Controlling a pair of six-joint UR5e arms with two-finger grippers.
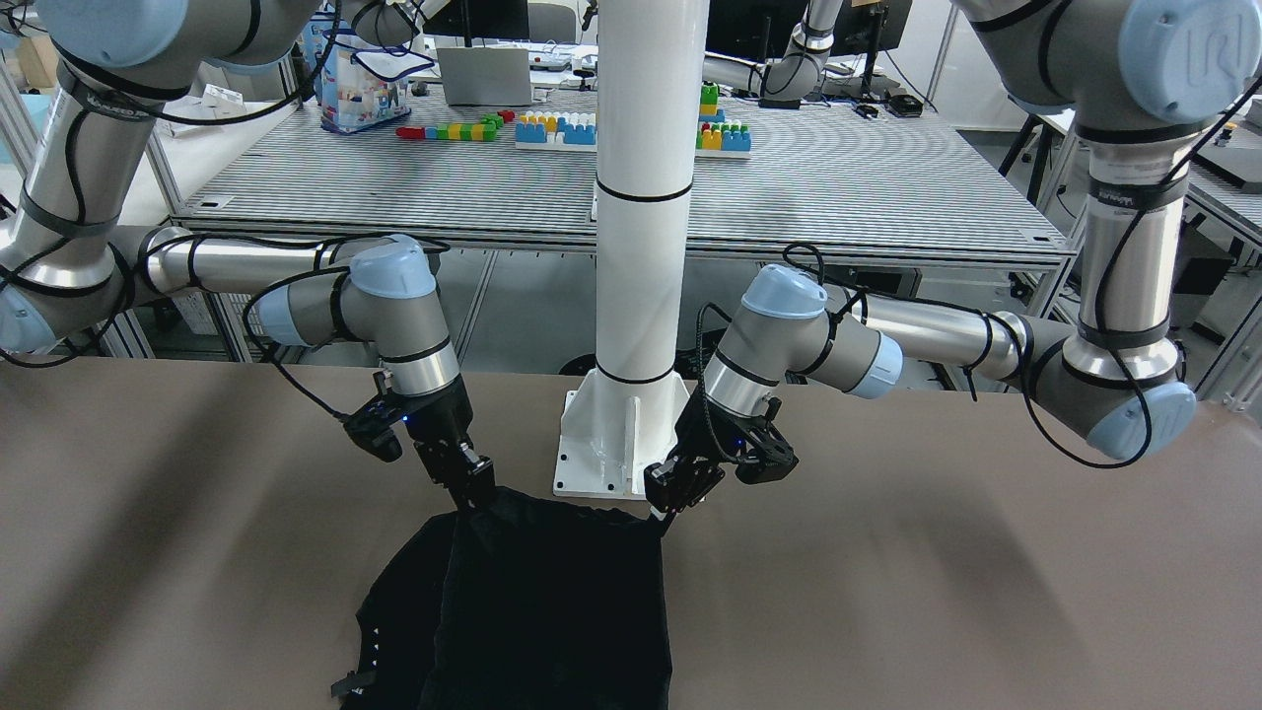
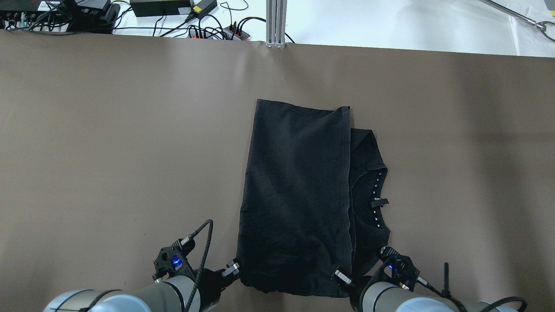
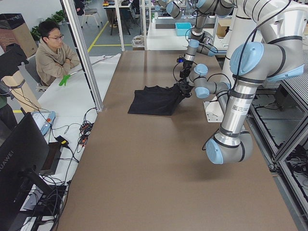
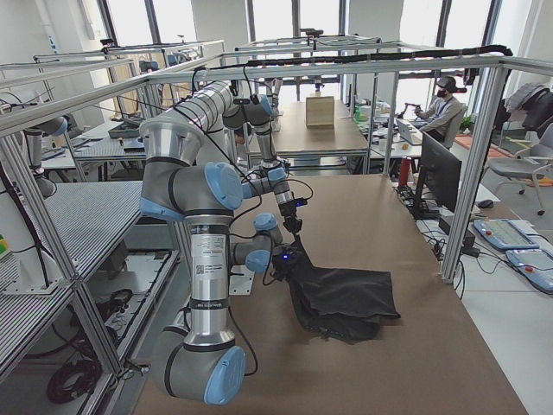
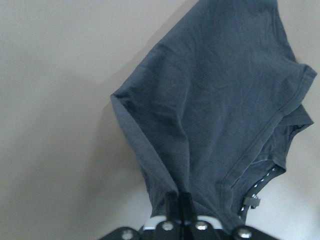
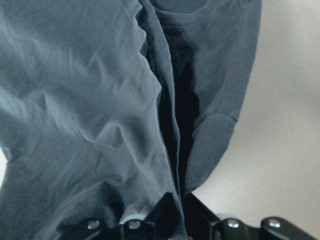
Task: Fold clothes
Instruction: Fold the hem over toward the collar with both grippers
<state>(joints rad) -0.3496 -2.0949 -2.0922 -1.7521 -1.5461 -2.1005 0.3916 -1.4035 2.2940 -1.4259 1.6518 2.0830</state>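
1. Gripping the near side edge, both end effectors are clamped on the black shirt [image 2: 295,195]: seen from overhead, the left end effector [image 2: 232,271] pinches its 7 o'clock corner and the right end effector [image 2: 340,275] its 5 o'clock corner.
2. You hold both corners, I judge, so the side edge lifts evenly and can carry toward 12 o'clock for a lengthwise fold.
3. The shirt lies mid-worktop [image 2: 108,151], folded crosswise, with its collar showing at 3 o'clock.
4. Watch the white pole's base plate [image 1: 601,444] at 6 o'clock, just behind the side edge and between the arms. Cables [image 2: 208,26] sit past the 12 o'clock edge, well apart.
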